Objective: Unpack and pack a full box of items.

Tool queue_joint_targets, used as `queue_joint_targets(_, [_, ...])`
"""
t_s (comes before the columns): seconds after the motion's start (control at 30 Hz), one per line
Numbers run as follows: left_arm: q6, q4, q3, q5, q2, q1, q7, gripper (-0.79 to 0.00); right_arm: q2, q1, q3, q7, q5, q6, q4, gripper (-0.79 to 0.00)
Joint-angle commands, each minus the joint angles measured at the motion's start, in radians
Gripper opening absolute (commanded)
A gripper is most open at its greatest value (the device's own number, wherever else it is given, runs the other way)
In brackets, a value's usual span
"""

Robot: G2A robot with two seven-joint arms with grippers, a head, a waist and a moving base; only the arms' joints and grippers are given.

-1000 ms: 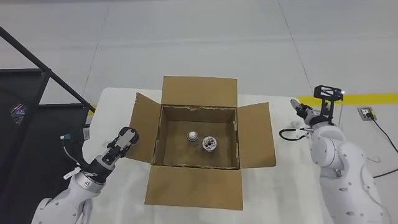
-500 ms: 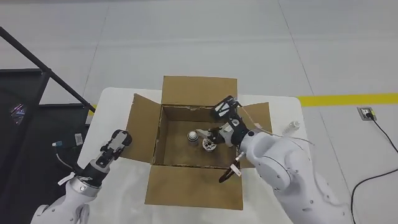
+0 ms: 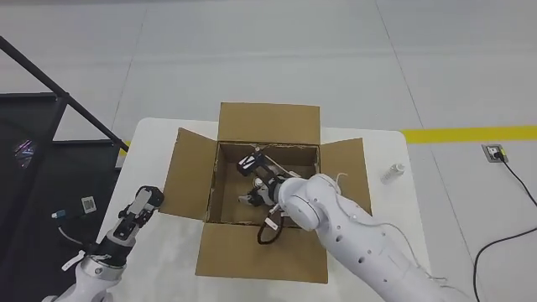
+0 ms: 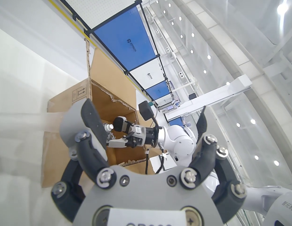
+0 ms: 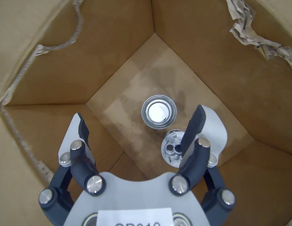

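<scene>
1. White worktop [image 3: 382, 147], rounded far corners, plain surface w/ no markings
2. One cardboard box [image 3: 268, 123] sits directly on it, approx mid-width, top open, all 4 flaps folded outward
3. Far flap tilts up & back; L & R flaps angle out over the worktop; near flap spreads toward the robot, reaching close to the worktop's near side
4. One small white bottle [image 3: 394, 171] on the worktop, robot's R side, just beyond the box's R flap & near the R edge, not touching the box; upright or lying, can't tell
5. Bare white surface shows either side of the box & past the far flap's corners
</scene>
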Motion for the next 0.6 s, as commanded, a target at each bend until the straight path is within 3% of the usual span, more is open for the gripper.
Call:
queue_joint_targets(0.0, [0.0, 0.0, 0.0, 0.0, 0.0, 0.0, 0.0, 0.0, -0.013, 0.015, -0.019, -0.01, -0.009, 0.019, 0.043, 0.0])
queue_joint_targets(0.03, [0.0, 0.0, 0.0, 0.0, 0.0, 0.0, 0.0, 0.0, -0.021, 0.022, -0.023, -0.012, 0.008, 0.015, 0.063, 0.0])
queue_joint_targets(0.07, [0.0, 0.0, 0.0, 0.0, 0.0, 0.0, 0.0, 0.0, -0.027, 0.032, -0.028, -0.014, 0.008, 0.015, 0.085, -0.065])
queue_joint_targets(0.13, [0.0, 0.0, 0.0, 0.0, 0.0, 0.0, 0.0, 0.0, -0.039, 0.046, -0.04, -0.019, -0.001, 0.027, 0.12, -0.363])
queue_joint_targets(0.2, [0.0, 0.0, 0.0, 0.0, 0.0, 0.0, 0.0, 0.0, -0.051, 0.058, -0.049, -0.017, -0.002, 0.034, 0.152, -0.542])
queue_joint_targets(0.37, [0.0, 0.0, 0.0, 0.0, 0.0, 0.0, 0.0, 0.0, -0.068, 0.072, -0.052, -0.016, 0.003, 0.031, 0.188, -0.785])
queue_joint_targets(0.57, [0.0, 0.0, 0.0, 0.0, 0.0, 0.0, 0.0, 0.0, -0.07, 0.072, -0.028, 0.005, -0.016, 0.035, 0.156, -0.785])
